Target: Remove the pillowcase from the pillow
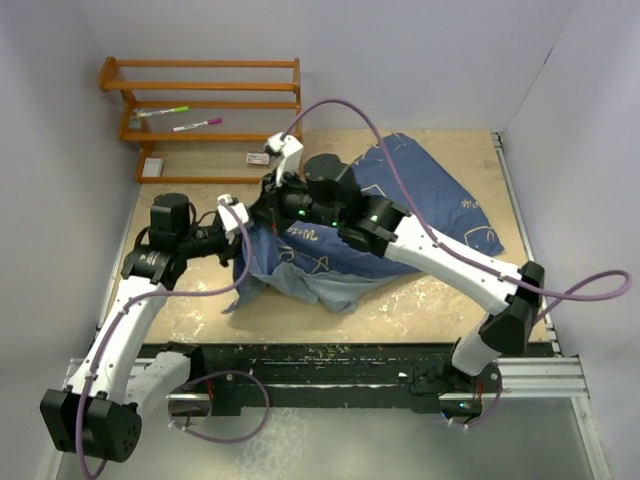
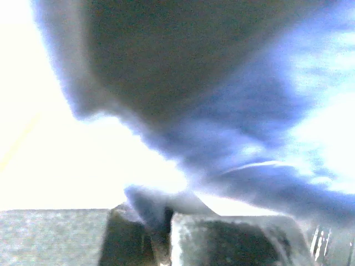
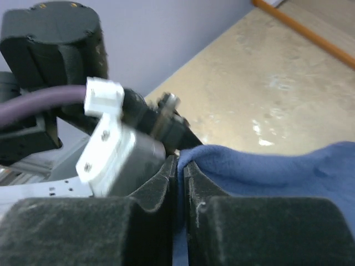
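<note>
The blue pillowcase point(image 1: 440, 200) with cream fish drawings lies crumpled across the middle of the table, and its near-left edge is lifted. The pillow is hidden; no cream cushion shows in any view. My left gripper point(image 1: 250, 226) is shut on a fold of the pillowcase's left edge; the blurred left wrist view shows blue cloth point(image 2: 249, 138) pinched in the gripper point(image 2: 165, 221). My right gripper point(image 1: 274, 192) is shut on the same edge just beyond it. In the right wrist view the cloth point(image 3: 277, 172) is clamped in the gripper point(image 3: 180, 166), and the left arm's wrist point(image 3: 105, 149) is close by.
A wooden rack point(image 1: 200, 110) with two markers stands at the back left. A small card point(image 1: 258, 158) and a white piece point(image 1: 152, 168) lie on its lowest shelf. Grey walls close both sides. The two wrists are almost touching.
</note>
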